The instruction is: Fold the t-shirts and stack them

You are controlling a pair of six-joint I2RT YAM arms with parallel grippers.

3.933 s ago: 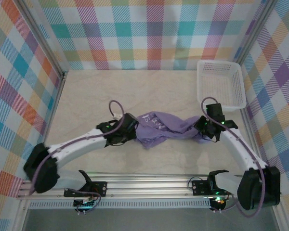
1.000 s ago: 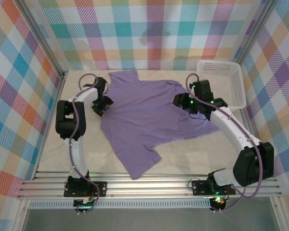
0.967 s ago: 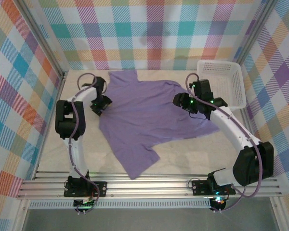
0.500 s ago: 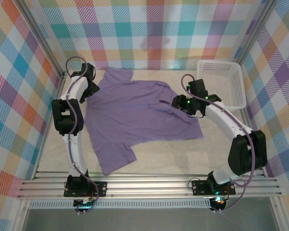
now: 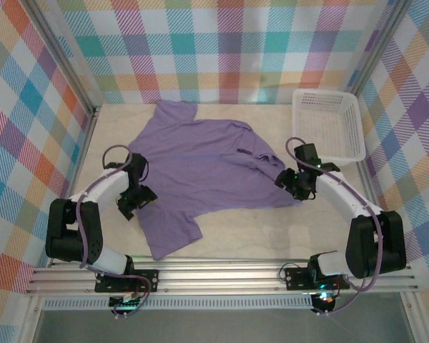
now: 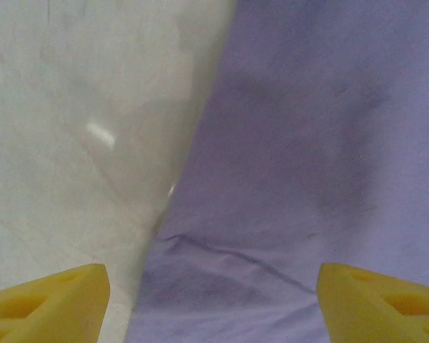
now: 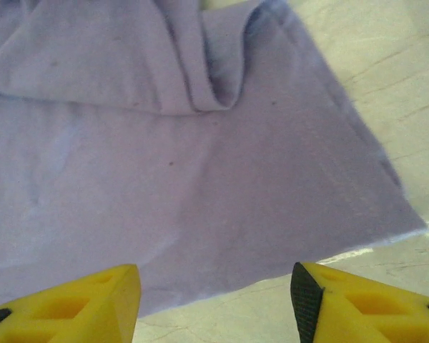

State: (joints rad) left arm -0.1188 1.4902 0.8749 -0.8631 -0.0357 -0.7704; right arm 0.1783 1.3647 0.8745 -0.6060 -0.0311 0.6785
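The t-shirt lies spread open on the counter, taking up the middle and the left of it, mostly flat but not square to the edges; one flap reaches toward the far left corner and another trails toward the near edge; near its right side a ridge of cloth is turned over on itself, and the right wrist view shows that ridge lying past a smooth stretch of hem. The left tool hangs over the shirt's left edge with its yellow fingers wide apart; one stands over bare counter, the other over cloth, and nothing is pinched between them. The right tool sits over the shirt's near right corner, likewise spread, the hem lying loose under it and not gripped. The white basket stands at the far right, apart from the shirt. As a judgement, the task is at an early stage: the shirt is laid out and nearly ready; no fold has been made; the turned-over ridge probably wants smoothing first; then come the folds and the stacking.
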